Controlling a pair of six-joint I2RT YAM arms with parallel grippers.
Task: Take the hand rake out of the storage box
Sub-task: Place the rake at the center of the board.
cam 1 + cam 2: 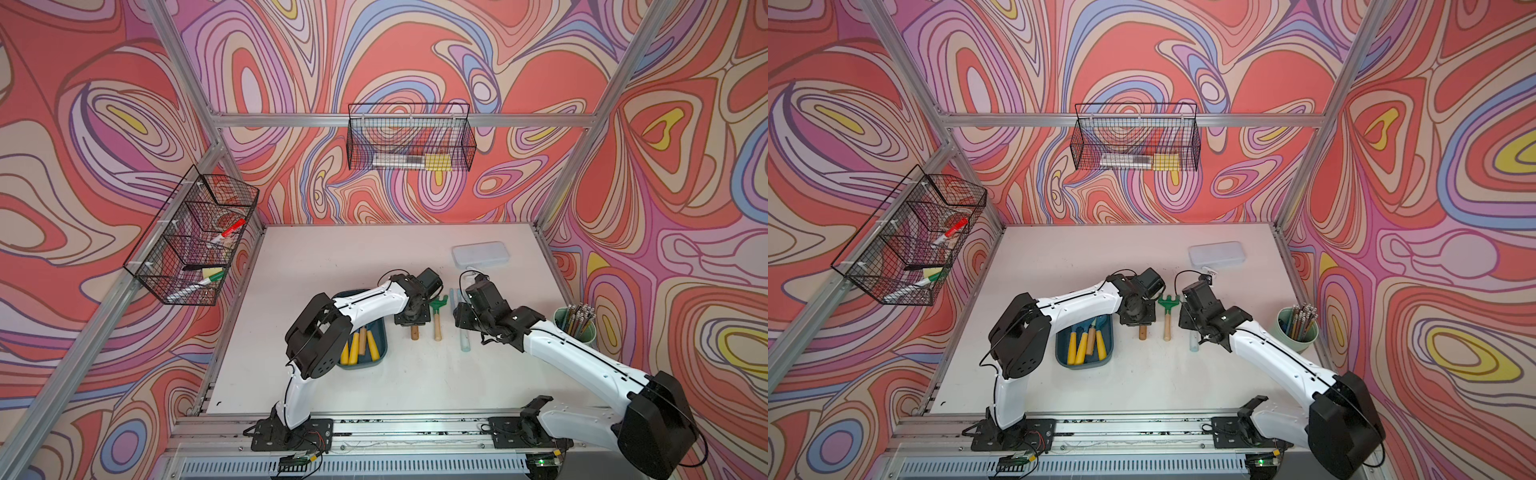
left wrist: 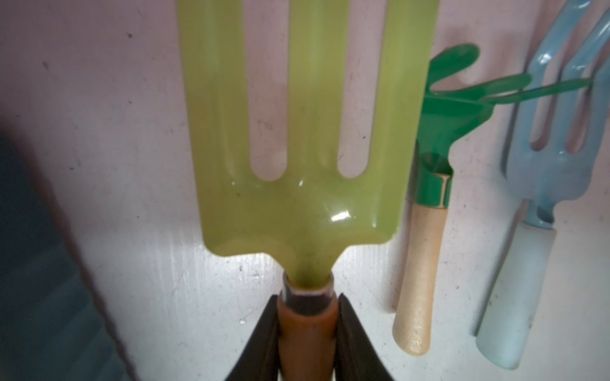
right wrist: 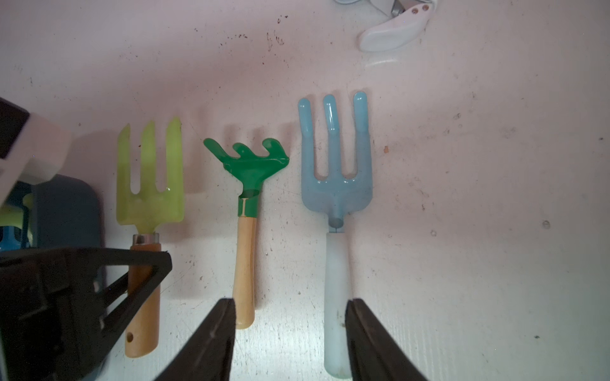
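Teal-blue plastic, low-walled and round-cornered, the storage box (image 1: 1086, 362) is sitting on the white table (image 1: 1142, 386), partly under the left forearm, and several yellow-handled tools (image 1: 1079, 345) are lying lengthwise inside it. Just right of the box, the left gripper (image 2: 307, 316) is clenching the brown wooden handle of the lime-green hand rake (image 2: 297, 198), its two black fingers (image 2: 260, 346) pressing the handle's sides right behind the metal collar. The rake is hanging outside the box, parallel to the box's long side, and its three flat tines are held up above the tabletop. Further right of the box, a dark green rake (image 3: 246, 227) with curled tines and a pale wooden handle is lying flat, close beside the lime one without touching it. Next out from the box, a pale blue hand fork (image 3: 335, 204) is lying flat and parallel to it as well. The right gripper (image 3: 290, 301) is hanging over these two handles with its jaws spread and nothing between them gripped; the blue handle is showing just inside one finger, the green rake's handle end just inside the other. Farthest right of the box, a pale green cup (image 1: 1298, 347) of pencils is standing upright.
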